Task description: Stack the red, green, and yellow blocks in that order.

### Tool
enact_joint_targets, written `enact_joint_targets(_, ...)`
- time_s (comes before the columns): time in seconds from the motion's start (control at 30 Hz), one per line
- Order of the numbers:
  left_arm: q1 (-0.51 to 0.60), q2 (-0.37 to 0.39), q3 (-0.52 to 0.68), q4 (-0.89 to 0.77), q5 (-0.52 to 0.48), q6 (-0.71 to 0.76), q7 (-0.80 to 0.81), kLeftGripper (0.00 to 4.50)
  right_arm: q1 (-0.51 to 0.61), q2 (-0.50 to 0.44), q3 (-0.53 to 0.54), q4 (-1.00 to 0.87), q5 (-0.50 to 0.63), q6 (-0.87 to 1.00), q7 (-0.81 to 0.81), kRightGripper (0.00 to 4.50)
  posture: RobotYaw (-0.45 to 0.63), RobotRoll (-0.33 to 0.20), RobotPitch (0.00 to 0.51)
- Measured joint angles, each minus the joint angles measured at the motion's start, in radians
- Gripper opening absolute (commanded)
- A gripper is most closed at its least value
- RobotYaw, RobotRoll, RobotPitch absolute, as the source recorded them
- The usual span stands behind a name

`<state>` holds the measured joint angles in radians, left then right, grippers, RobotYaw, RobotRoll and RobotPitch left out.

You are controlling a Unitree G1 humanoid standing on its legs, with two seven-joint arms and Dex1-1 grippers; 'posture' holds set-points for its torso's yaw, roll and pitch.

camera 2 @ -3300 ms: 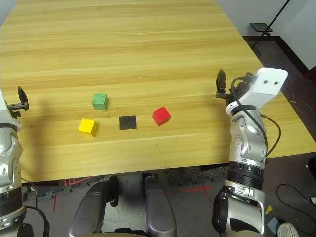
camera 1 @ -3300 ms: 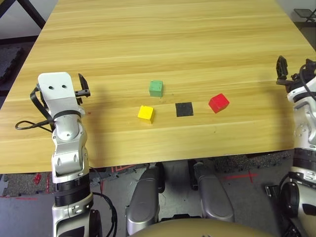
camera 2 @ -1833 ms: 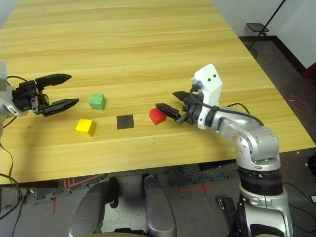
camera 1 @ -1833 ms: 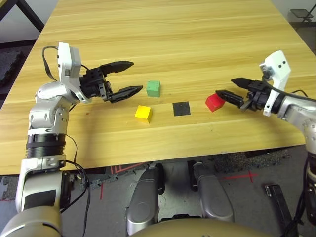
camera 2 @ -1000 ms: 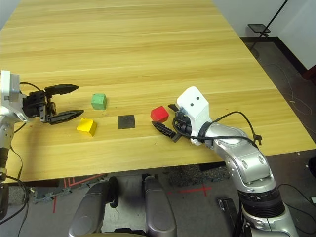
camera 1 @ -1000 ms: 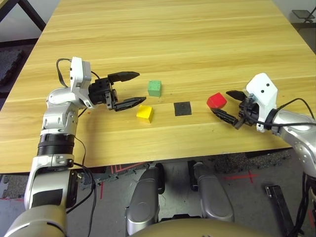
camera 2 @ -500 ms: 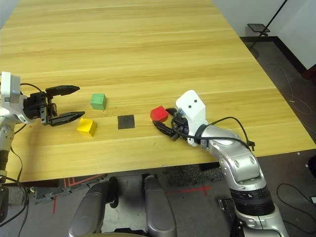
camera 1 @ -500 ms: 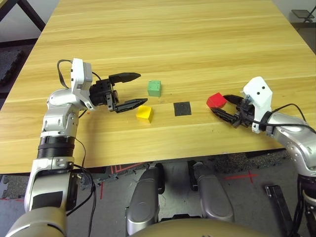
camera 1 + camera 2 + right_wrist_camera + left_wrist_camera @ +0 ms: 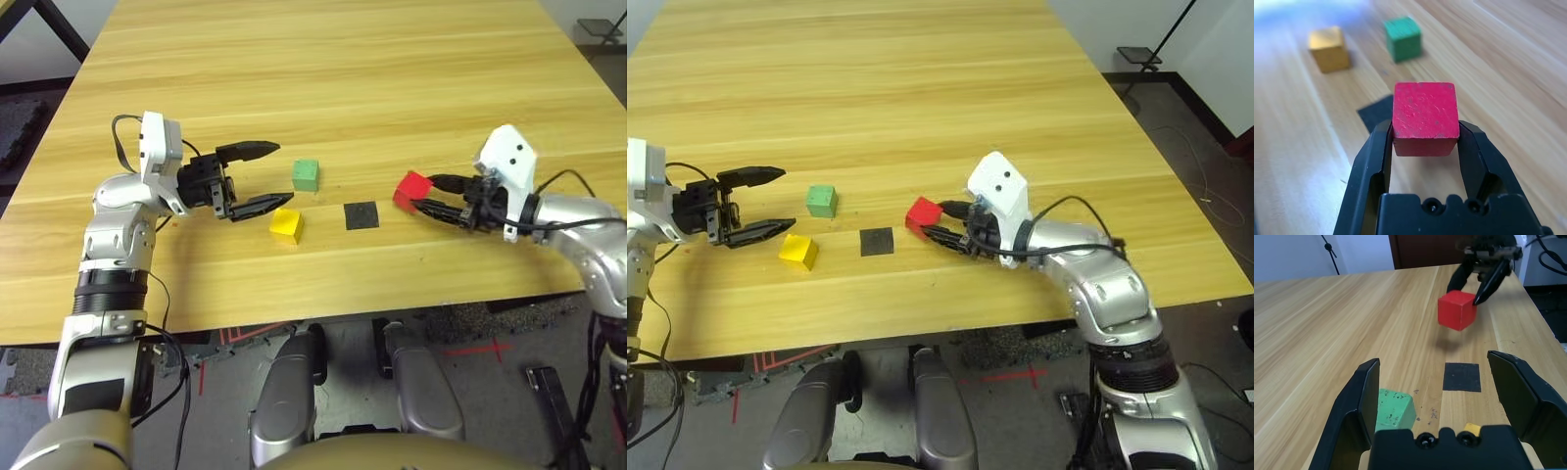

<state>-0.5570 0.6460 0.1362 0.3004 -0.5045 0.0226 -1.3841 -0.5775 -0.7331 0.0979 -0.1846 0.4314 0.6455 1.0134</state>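
Gripper, our L, at the left of the table; jaws apart, w/ nothing betw. them. Green block rests on the table, just beyond the L fingertips, to their right. Yellow block sits nr. it, on the near side. Black square patch lies flat, right of both blocks. Red block is held above the table, right of the patch; our R gripper has its jaws clamped on opp. sides of it.
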Motion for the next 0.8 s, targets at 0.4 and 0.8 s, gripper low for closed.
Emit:
enact_joint_targets(0.4,0.031,0.011,0.008,-0.025,-0.001,0.0,0.012,4.5,-0.163,0.004,0.212,0.317,-0.146,-0.291,0.392,2.04,0.36,-0.023,0.247)
enact_joint_targets(0.8,0.067,0.011,0.014,-0.082,-0.01,0.012,0.049,4.5,-0.303,0.169,0.242,0.599,-0.255,-0.534,0.428,2.04,0.38,-0.017,0.244)
